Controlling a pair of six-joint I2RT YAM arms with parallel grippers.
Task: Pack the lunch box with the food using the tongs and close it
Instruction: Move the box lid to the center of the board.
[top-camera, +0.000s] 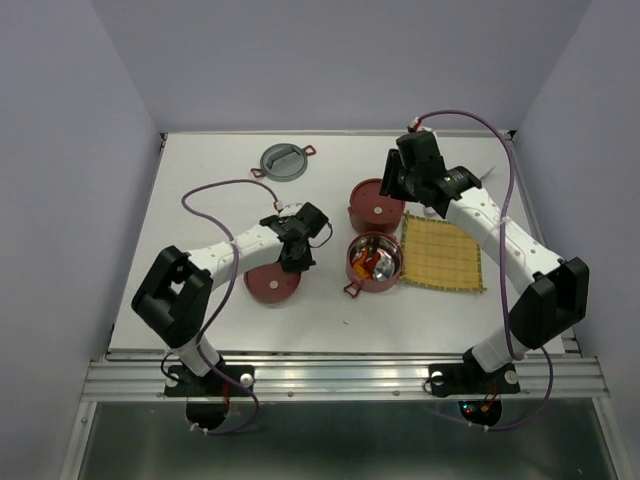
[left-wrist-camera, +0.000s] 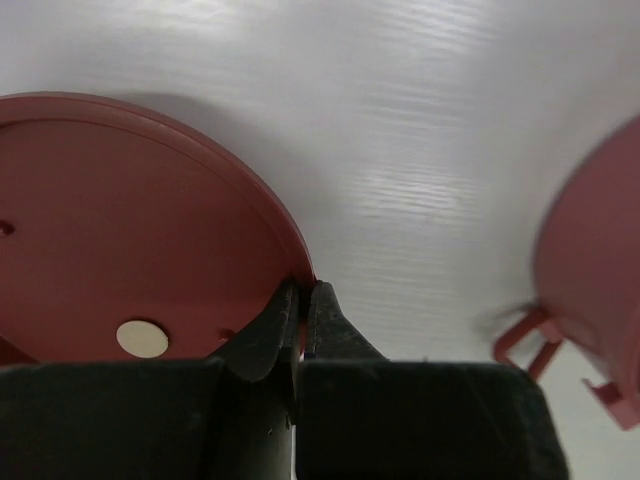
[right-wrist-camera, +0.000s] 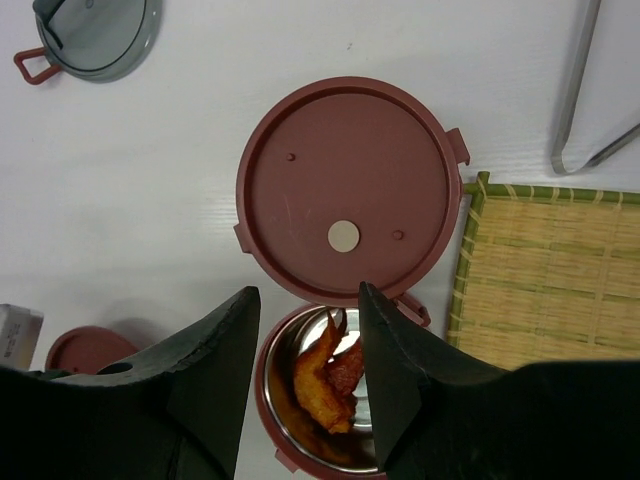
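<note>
Left wrist: left pincer (left-wrist-camera: 303, 292) clamps lid (left-wrist-camera: 130, 225) rim.

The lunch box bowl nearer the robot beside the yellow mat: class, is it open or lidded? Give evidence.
Open. The bowl has no lid on; its steel inside and orange fried pieces show.

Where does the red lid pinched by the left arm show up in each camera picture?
Top external: the loose red lid, left of centre, under the left gripper.
Left wrist: it fills the left half, jaws shut on its rim.
Right wrist: a sliver at bottom left.
Shared landmark: the open bowl of fried food, right of the lid; bottom centre for the right wrist, probably the red blur at right for the left wrist.
</note>
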